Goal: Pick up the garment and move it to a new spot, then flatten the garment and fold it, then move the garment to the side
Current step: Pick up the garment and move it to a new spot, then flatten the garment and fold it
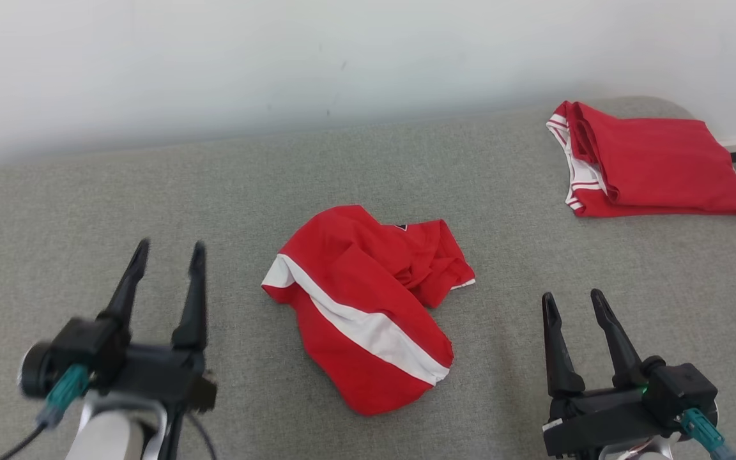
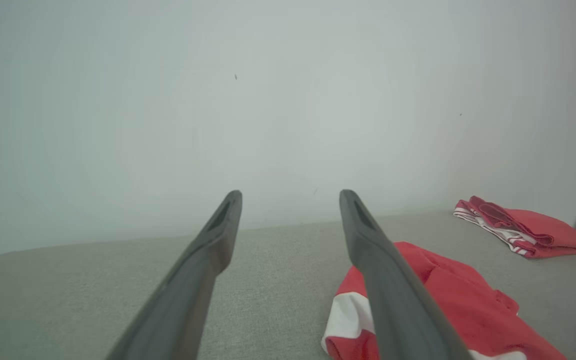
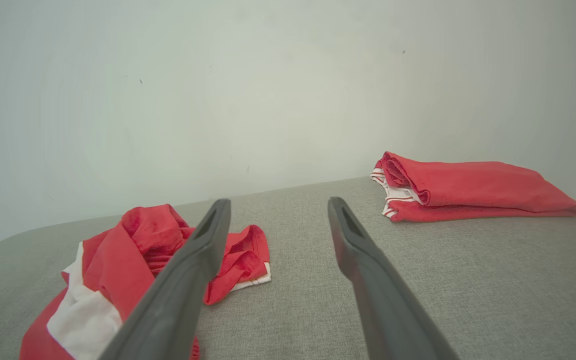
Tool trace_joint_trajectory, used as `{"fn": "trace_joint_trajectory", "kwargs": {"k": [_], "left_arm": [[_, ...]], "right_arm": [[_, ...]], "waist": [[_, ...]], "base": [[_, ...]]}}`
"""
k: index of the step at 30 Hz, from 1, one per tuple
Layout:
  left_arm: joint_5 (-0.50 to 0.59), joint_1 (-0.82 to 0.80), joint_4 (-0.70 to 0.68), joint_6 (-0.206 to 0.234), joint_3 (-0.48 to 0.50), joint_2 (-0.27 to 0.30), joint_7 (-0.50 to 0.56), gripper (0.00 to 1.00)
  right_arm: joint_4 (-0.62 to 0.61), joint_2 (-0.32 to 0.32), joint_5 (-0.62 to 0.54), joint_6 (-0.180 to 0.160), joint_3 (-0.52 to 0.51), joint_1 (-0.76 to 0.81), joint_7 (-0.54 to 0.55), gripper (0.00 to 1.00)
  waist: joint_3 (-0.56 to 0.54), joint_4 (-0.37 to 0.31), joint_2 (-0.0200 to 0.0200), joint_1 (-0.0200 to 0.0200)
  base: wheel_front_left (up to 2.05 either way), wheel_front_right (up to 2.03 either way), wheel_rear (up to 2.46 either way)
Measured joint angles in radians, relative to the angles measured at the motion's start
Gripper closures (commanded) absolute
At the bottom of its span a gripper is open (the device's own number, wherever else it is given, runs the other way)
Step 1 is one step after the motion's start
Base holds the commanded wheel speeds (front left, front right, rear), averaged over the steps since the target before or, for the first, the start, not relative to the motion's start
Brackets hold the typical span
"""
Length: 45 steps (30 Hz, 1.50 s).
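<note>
Crumpled garment [image 1: 361, 306] lies loose mid-cushion; both pincers empty.
Noted: left gripper [image 1: 171, 244] at lower left, fingers spread wide, nothing between them, clear of the cloth. The right gripper [image 1: 572, 295] at lower right is likewise spread wide and holds nothing. Red cloth with a white band, bunched on the grey cushion [image 1: 87, 211] between the two. A folded red garment [image 1: 649, 160] sits at the far right corner, well apart, near the pale wall [image 1: 278, 64].
</note>
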Motion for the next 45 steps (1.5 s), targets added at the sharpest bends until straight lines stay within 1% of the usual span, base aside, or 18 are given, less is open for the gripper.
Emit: {"fn": "trace_joint_trajectory", "kwargs": {"k": [2,3,6,9,11,13,14,19,23,29,33,35,45], "left_arm": [[0.028,0.058,-0.021,-0.004,0.040,0.001,0.000,0.00],[0.028,0.058,-0.021,-0.004,0.040,0.001,0.000,0.00],[0.077,0.139,-0.059,-0.011,0.083,-0.004,0.000,0.00],[0.106,0.211,-0.098,-0.027,0.132,-0.023,0.000,0.00],[0.123,0.258,-0.118,-0.029,0.170,-0.044,0.000,0.00],[0.147,0.302,-0.125,-0.031,0.204,-0.059,0.000,0.00],[0.157,0.318,-0.126,-0.039,0.220,-0.066,0.000,0.00],[0.206,0.370,-0.118,-0.058,0.269,-0.106,0.000,0.00],[0.241,0.402,-0.124,-0.071,0.278,-0.139,0.000,0.00],[0.264,0.416,-0.113,-0.090,0.301,-0.157,0.000,0.00],[0.272,0.426,-0.122,-0.092,0.303,-0.173,0.000,0.00],[0.272,0.428,-0.123,-0.099,0.306,-0.177,0.000,0.00],[0.276,0.434,-0.124,-0.101,0.307,-0.190,0.000,0.00]], "right_arm": [[0.000,0.000,-0.001,0.000,-0.002,0.007,0.000,0.00],[0.000,0.000,-0.001,0.000,-0.002,0.007,0.000,0.00],[-0.001,0.000,-0.003,0.000,-0.004,0.009,0.000,0.00],[0.000,0.000,-0.004,0.000,-0.006,0.022,0.000,0.00],[0.001,0.000,-0.004,0.000,-0.003,0.025,0.000,0.00],[0.001,0.000,-0.005,0.000,-0.003,0.026,0.000,0.00],[0.002,0.000,-0.006,0.000,-0.003,0.029,0.000,0.00],[0.012,0.000,-0.010,0.000,-0.006,0.051,0.000,0.00],[0.023,0.000,-0.010,0.000,-0.008,0.069,0.000,0.00],[0.032,0.000,-0.010,0.000,0.005,0.084,0.000,0.00],[0.035,0.000,-0.010,0.000,0.009,0.088,0.000,0.00],[0.038,0.000,-0.010,0.000,0.010,0.090,0.000,0.00],[0.044,0.000,-0.009,0.000,0.019,0.098,0.000,0.00]], "waist": [[-0.007,0.004,0.0000,0.0000],[-0.007,0.004,0.0000,0.0000],[-0.015,0.010,0.0000,0.0000],[-0.022,0.018,0.0000,0.0000],[-0.026,0.022,0.0000,-0.0001],[-0.030,0.027,0.0000,0.0000],[-0.031,0.031,0.0000,0.0000],[-0.044,0.049,0.0000,0.0000],[-0.060,0.063,0.0000,0.0000],[-0.074,0.074,0.0000,0.0001],[-0.076,0.077,0.0000,0.0001],[-0.077,0.079,0.0000,0.0000],[-0.078,0.080,0.0000,0.0000]], "base": [[0.00,0.00,0.00],[0.00,0.00,0.00],[0.00,0.00,0.00],[0.00,0.00,0.00],[0.00,0.00,0.00],[0.00,0.00,0.00],[0.00,0.00,0.00],[0.00,0.00,0.00],[0.00,0.00,0.00],[0.00,0.00,0.00],[0.00,0.00,0.00],[0.00,0.00,0.00],[0.00,0.00,0.00]]}}
